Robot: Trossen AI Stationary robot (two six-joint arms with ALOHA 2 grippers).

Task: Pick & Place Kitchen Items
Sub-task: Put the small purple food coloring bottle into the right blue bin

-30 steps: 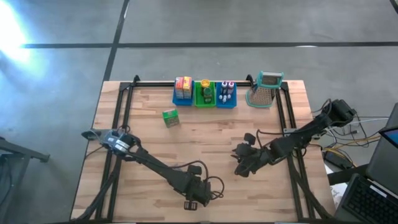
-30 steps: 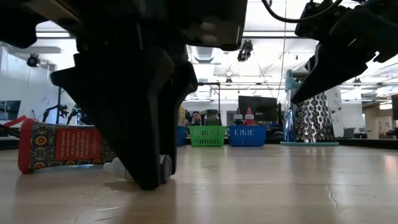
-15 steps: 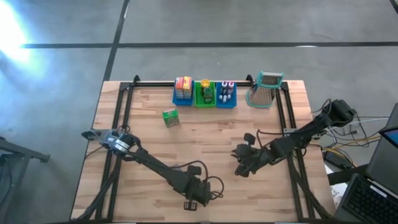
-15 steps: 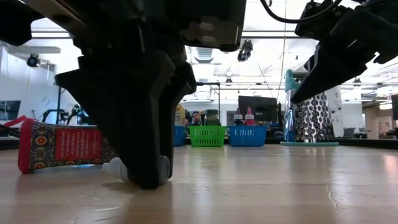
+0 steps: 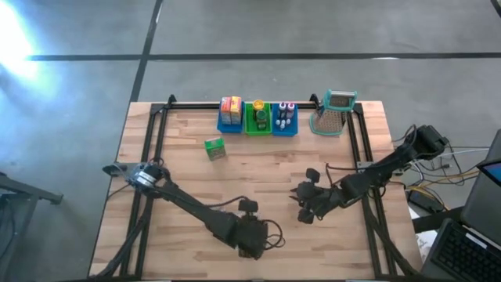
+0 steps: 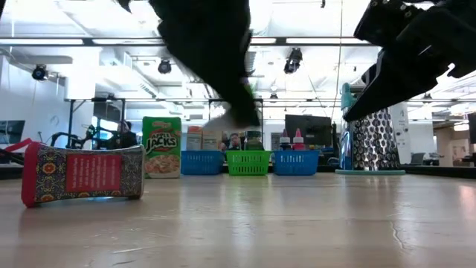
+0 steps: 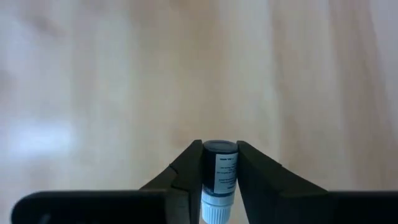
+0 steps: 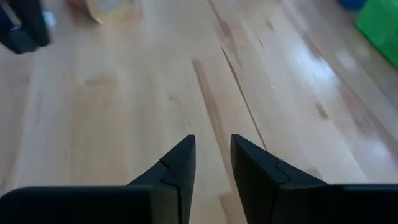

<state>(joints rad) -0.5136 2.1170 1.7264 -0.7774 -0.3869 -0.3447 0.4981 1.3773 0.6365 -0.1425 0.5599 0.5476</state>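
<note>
left hand (image 7: 219, 168): near the front edge of the worktop, raised off the surface, clenched on a small bottle (image 7: 219, 176) (dark body, white label, white cap toward the wrist).

right hand (image 8: 212, 165): hovering over the right half of the worktop, nothing between its fingers (image 8: 180, 163), which stand slightly parted.

bins: three in a row at the far edge, touching one another. blue bin (image 5: 230, 121) with yellow-red boxes (image 5: 231, 106); green bin (image 5: 257, 121) with a green-and-yellow item, too small to tell; second blue bin (image 5: 285, 125) with two small bottles with pink caps (image 6: 291, 139).

loose goods: green box (image 5: 214, 148), alone in front of the left bin, well apart from both arms; red patterned packet (image 6: 82, 173), lying on its side near the front left in the low view.

other: metal grater (image 5: 334, 114) with teal handle, upright, just right of the bins.

worktop (image 5: 258, 176): pale wood planks, black rails along its sides.

room: grey concrete floor, ceiling strip lights, a dark screen behind the bins, a person seated far back at the left.
</note>
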